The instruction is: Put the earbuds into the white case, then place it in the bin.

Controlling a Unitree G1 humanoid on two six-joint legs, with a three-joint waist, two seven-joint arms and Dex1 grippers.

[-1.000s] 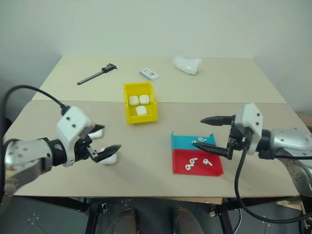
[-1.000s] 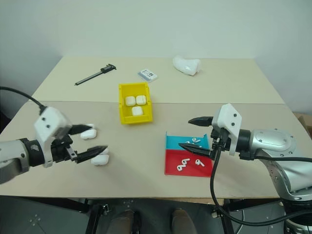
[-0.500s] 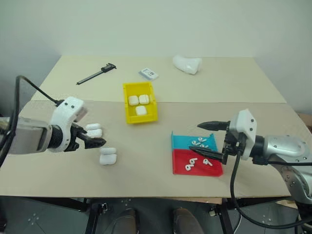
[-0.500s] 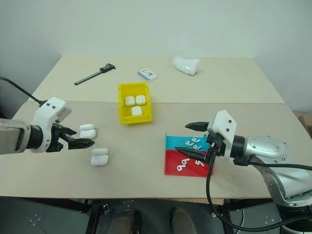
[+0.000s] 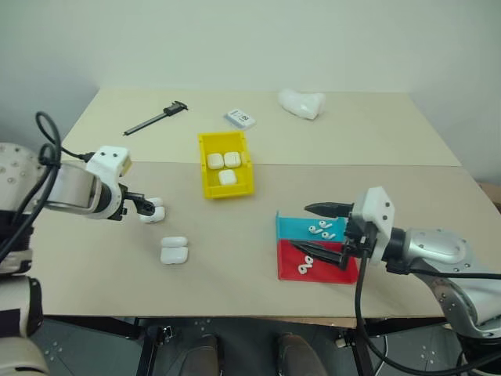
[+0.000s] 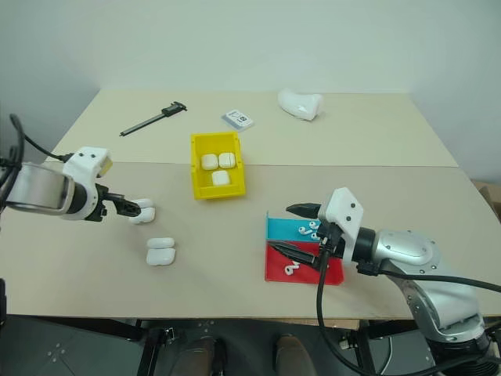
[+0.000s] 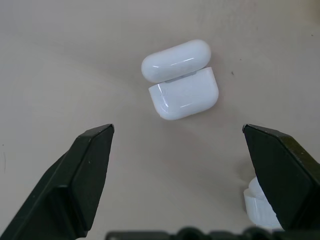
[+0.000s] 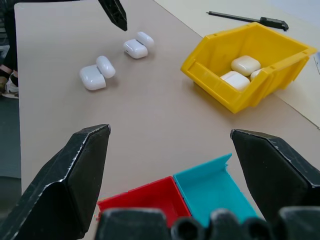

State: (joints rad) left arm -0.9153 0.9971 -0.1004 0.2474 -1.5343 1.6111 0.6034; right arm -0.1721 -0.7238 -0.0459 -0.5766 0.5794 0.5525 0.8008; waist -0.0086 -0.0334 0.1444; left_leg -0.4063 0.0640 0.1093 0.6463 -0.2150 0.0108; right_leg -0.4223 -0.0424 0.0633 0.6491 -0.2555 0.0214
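2 open white cases lie on the bench (image 5: 235,266) near my left side: the farther white case (image 5: 152,211) just beside my left gripper (image 5: 142,205), and the nearer white case (image 5: 174,251) a little closer to the front edge. Both have lids hinged back. The left wrist view shows the farther case (image 7: 181,80) centred ahead between my spread left fingers, apart from both.

3 closed cases already sit in the yellow bin (image 5: 208,185).

Right gripper (image 5: 321,231) is spread wide and empty, hovering over the blue tray (image 5: 286,227) and red tray (image 5: 285,263); earbuds (image 5: 320,229) lie loose in both trays.

Step in hand, as I judge it: left takes one open case while right picks an earbud.

Notes for doing it well:
- Grip the case by its body across the short sides, never the lid, so the wells stay facing up.
- Close gently; glossy shell looks likely to slip or skid.
- Right gripper: lower over 1 earbud only, pinch the stem, clear of tray walls.
- Bring the case toward the trays to shorten the carry.
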